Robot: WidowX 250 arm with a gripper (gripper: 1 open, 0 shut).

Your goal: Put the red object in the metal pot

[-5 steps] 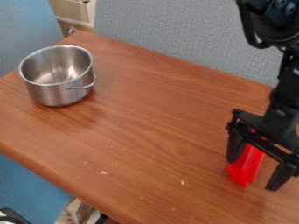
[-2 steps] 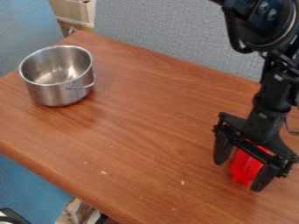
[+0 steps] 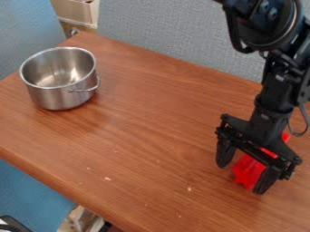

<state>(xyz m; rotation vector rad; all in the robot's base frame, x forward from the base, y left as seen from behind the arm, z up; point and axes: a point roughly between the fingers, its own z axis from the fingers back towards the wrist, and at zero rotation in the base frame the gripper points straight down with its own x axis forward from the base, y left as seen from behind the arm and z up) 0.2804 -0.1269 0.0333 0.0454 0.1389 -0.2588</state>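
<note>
The red object [image 3: 252, 171] lies on the wooden table [image 3: 145, 118] near its right front edge, a bright red block partly covered by the arm. My gripper [image 3: 251, 165] points down over it, open, with one black finger [image 3: 224, 153] on the block's left and the other on its right. Whether the fingers touch the block I cannot tell. The metal pot [image 3: 60, 77] stands empty at the far left of the table, shiny steel with a small handle toward the front, well apart from the gripper.
A pale wooden piece [image 3: 79, 11] stands behind the table at the top left. A grey wall [image 3: 182, 27] runs along the back. The table's front edge [image 3: 61, 195] drops off toward a blue floor.
The gripper has shifted slightly left and lowered, so its open fingers now straddle the red object. The pot and the block have not moved.
</note>
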